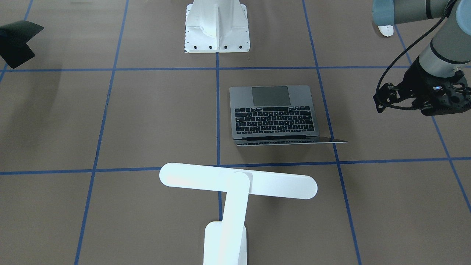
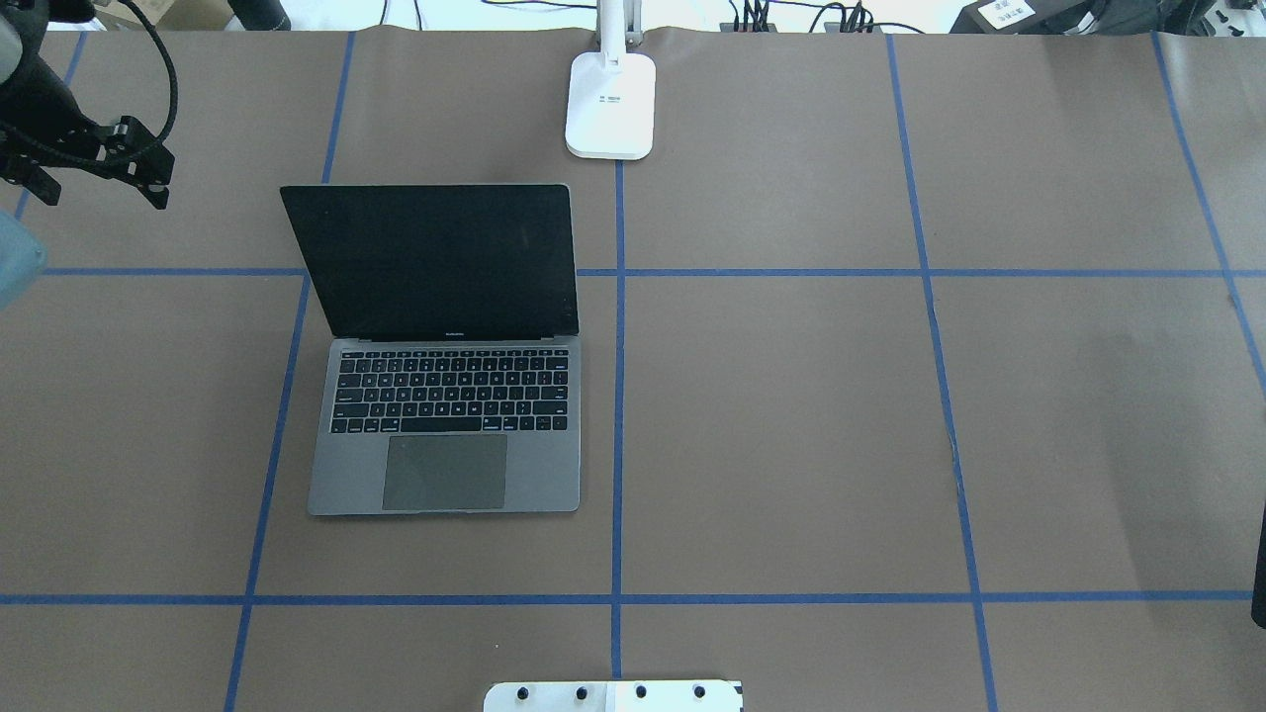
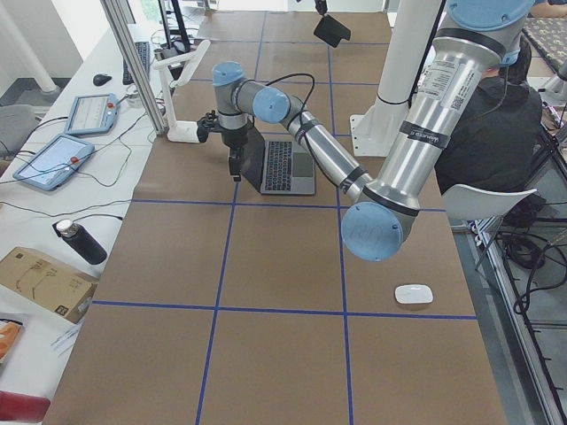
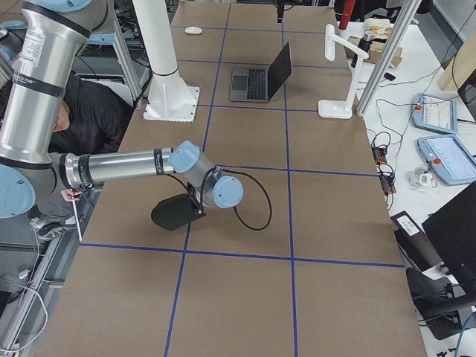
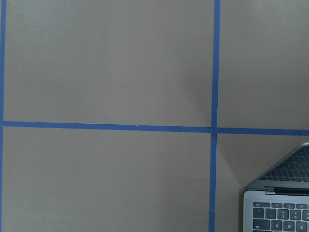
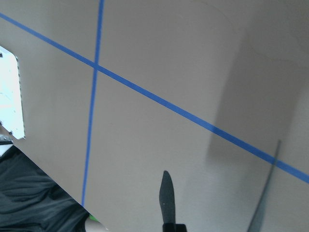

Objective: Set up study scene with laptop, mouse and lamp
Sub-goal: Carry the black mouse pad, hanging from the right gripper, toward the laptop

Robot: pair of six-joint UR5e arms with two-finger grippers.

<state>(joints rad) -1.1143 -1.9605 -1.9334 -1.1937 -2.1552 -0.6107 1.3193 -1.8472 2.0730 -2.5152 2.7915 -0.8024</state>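
mouse (image 3: 414, 294): robot-side bench (image 2: 791, 415) edge, left end, well apart from laptop (image 2: 445, 475)
left jaws: beside laptop lid, opening cannot tell
right jaws: cannot tell
next: likely mouse pickup; drop straight down, pinch narrow sides, glossy shell

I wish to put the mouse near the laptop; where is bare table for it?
Bare: the broad stretch right of the laptop in the overhead view, between lamp base and white pedestal. Crowded: its left, where the left gripper hangs.

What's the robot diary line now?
laptop open | lamp standing | mouse lying alone | left gripper near laptop | right gripper holding pad
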